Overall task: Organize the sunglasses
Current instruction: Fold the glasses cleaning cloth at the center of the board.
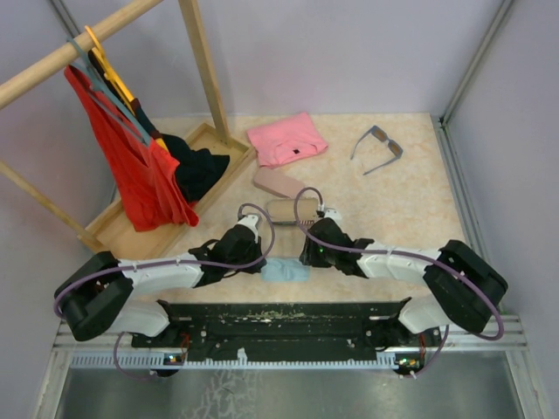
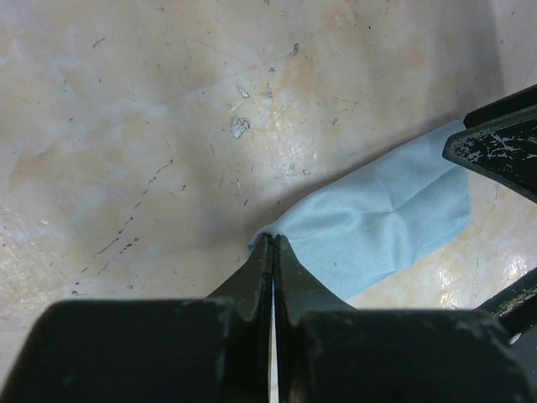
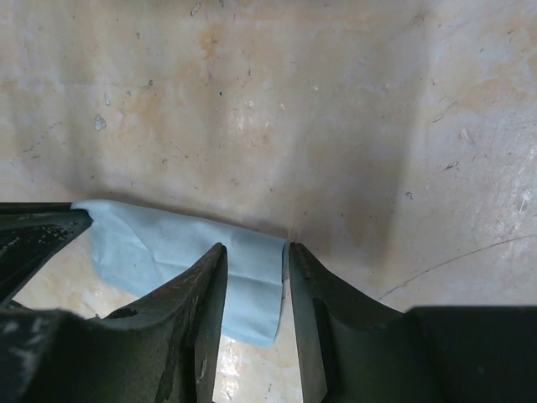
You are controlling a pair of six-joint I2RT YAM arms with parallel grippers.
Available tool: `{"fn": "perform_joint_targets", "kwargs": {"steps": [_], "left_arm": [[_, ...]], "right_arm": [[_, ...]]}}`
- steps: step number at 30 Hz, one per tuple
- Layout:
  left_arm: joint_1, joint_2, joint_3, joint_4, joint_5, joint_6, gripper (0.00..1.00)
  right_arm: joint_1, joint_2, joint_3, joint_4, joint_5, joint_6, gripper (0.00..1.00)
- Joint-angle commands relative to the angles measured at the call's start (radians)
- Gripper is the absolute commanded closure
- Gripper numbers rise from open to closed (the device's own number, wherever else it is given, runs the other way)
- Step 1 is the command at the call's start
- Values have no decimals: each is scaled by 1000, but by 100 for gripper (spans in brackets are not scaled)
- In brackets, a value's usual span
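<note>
A pair of sunglasses [image 1: 376,148] with a grey-blue frame and dark lenses lies open at the back right of the table, far from both arms. A light blue cloth [image 1: 285,271] lies flat near the front, between the two grippers. My left gripper [image 2: 273,240] is shut on the cloth's [image 2: 377,220] left corner, which is puckered at the fingertips. My right gripper [image 3: 256,252] stands open low over the cloth's [image 3: 151,248] right end, one finger on each side of its edge. The brown-framed pair is not in view.
A tan oblong case [image 1: 291,209] and a pinkish case [image 1: 278,182] lie just behind the grippers. A folded pink cloth [image 1: 286,140] sits further back. A wooden rack [image 1: 203,61] with hanging clothes [image 1: 140,166] and its tray base [image 1: 113,229] fills the left side.
</note>
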Motion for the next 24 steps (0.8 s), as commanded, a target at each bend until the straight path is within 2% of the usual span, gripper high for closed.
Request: {"fn": "perform_joint_targets", "kwargs": {"steps": [1, 9, 24], "left_arm": [[6, -1, 6, 15, 12, 13, 100], [5, -1, 5, 14, 15, 14, 100], [6, -1, 7, 12, 18, 15, 100]], "right_arm": [[-45, -26, -65, -17, -37, 38, 63], [-119, -2, -154, 119, -178, 92, 62], [-145, 20, -219, 219, -275, 164, 62]]}}
